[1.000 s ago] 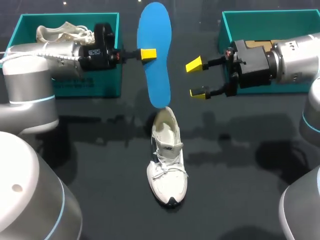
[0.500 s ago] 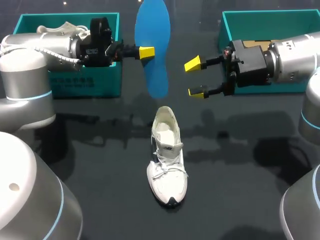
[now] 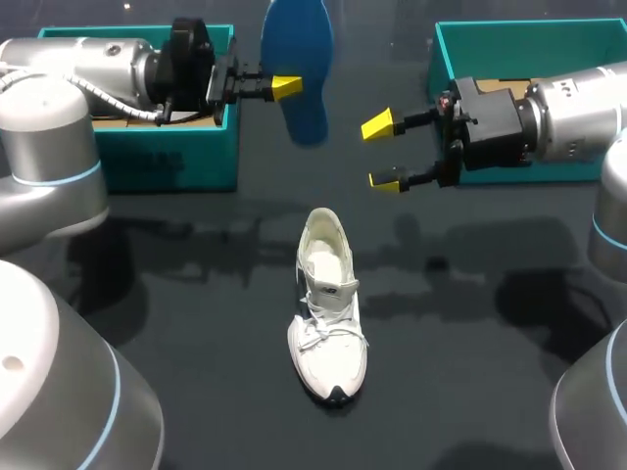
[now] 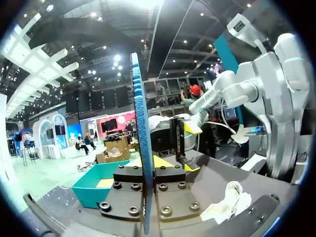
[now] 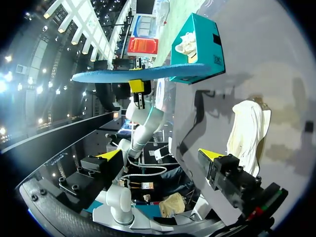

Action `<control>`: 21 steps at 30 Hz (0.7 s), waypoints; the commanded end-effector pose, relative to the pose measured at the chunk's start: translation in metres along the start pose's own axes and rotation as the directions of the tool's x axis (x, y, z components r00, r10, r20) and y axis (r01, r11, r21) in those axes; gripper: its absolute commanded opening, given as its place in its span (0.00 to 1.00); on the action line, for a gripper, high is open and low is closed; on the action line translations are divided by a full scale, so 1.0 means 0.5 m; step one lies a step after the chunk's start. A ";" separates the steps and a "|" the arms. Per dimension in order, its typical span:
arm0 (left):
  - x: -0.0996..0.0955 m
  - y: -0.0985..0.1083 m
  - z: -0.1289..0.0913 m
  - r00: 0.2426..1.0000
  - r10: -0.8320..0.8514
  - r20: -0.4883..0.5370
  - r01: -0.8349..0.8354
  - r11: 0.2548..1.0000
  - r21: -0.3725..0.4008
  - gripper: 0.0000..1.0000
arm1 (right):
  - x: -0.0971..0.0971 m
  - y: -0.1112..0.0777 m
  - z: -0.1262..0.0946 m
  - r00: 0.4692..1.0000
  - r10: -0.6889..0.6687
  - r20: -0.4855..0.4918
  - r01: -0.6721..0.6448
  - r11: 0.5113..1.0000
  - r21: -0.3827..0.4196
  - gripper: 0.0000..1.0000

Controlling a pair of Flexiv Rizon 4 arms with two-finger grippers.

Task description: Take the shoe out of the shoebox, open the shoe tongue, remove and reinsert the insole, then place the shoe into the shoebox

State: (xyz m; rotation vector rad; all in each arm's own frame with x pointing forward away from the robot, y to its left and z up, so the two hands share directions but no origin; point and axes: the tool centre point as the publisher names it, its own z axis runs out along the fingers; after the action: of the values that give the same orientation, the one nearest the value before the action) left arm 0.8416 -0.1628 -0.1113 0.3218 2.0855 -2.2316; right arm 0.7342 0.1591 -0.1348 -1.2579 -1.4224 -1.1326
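Your left gripper [image 3: 290, 86] pinches the flat blue foam insole [image 3: 306, 108], seemingly near its midlength; your right gripper [image 3: 384, 154] beside it gapes wide, holding nothing, white lace-up sneaker [image 3: 328, 304] below both.

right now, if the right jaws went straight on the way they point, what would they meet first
Probably the blue insole held up by the left gripper: the right gripper, jaws open, points at its lower end. Depth is unclear, so it might pass just below and reach the left shoebox instead.
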 end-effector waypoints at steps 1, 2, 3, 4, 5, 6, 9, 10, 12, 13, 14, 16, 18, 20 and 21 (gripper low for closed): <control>0.016 0.003 0.005 0.985 0.171 0.022 -0.171 0.985 -0.034 0.00 | -0.001 0.000 0.003 1.000 0.000 0.002 0.000 1.000 0.000 1.00; 0.014 0.010 0.008 0.982 0.188 0.026 -0.187 0.981 -0.045 0.00 | -0.001 0.000 0.003 1.000 0.000 0.002 0.000 1.000 0.000 1.00; 0.013 0.017 0.011 0.975 0.220 0.021 -0.219 0.974 -0.055 0.00 | -0.001 0.000 0.003 1.000 0.000 0.002 0.000 1.000 0.000 1.00; 0.011 0.025 0.013 0.972 0.235 0.014 -0.234 0.971 -0.055 0.00 | -0.001 0.000 0.003 1.000 0.000 0.002 0.000 1.000 0.000 1.00; 0.010 0.032 0.014 0.968 0.249 0.013 -0.248 0.967 -0.055 0.00 | -0.001 0.000 0.003 1.000 0.000 0.002 0.000 1.000 0.000 1.00; 0.012 0.041 0.015 0.956 0.293 0.004 -0.292 0.954 -0.068 0.00 | -0.001 0.000 0.003 1.000 0.000 0.002 0.000 1.000 0.000 1.00; 0.020 0.056 0.019 0.928 0.371 -0.013 -0.371 0.924 -0.095 0.00 | -0.001 0.000 0.003 1.000 0.000 0.002 0.000 1.000 0.000 1.00; 0.022 0.058 0.018 0.926 0.378 -0.011 -0.378 0.923 -0.075 0.00 | -0.001 0.000 0.003 1.000 0.000 0.002 0.000 1.000 0.000 1.00; 0.026 0.061 0.015 0.892 0.451 -0.030 -0.452 0.890 -0.066 0.00 | -0.001 0.000 0.003 1.000 0.000 0.002 0.000 1.000 0.000 1.00; 0.026 0.062 0.014 0.884 0.466 -0.029 -0.467 0.881 -0.071 0.00 | -0.001 0.000 0.003 1.000 0.000 0.002 0.000 1.000 0.000 1.00; 0.024 0.063 0.013 0.869 0.493 -0.039 -0.494 0.867 -0.062 0.00 | -0.001 0.000 0.003 1.000 0.000 0.002 0.000 1.000 0.000 1.00; 0.023 0.064 0.009 0.847 0.529 -0.050 -0.531 0.845 -0.062 0.00 | -0.001 0.000 0.003 1.000 0.000 0.002 0.000 1.000 0.000 1.00; 0.020 0.058 0.001 0.834 0.550 -0.049 -0.552 0.832 -0.056 0.00 | -0.001 0.000 0.003 1.000 0.000 0.002 0.000 1.000 0.000 1.00; 0.021 0.052 -0.007 0.804 0.592 -0.057 -0.595 0.801 -0.065 0.00 | -0.001 0.000 0.003 1.000 0.000 0.002 0.000 1.000 0.000 1.00; 0.021 0.052 -0.007 0.804 0.592 -0.057 -0.595 0.801 -0.065 0.00 | -0.001 0.000 0.003 1.000 0.000 0.002 0.000 1.000 0.000 1.00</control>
State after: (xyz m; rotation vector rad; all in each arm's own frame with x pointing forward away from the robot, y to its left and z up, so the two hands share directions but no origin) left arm 0.8381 -0.1658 -0.1418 0.8617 1.7449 -1.7741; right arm 0.7347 0.1594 -0.1349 -1.2582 -1.4234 -1.1311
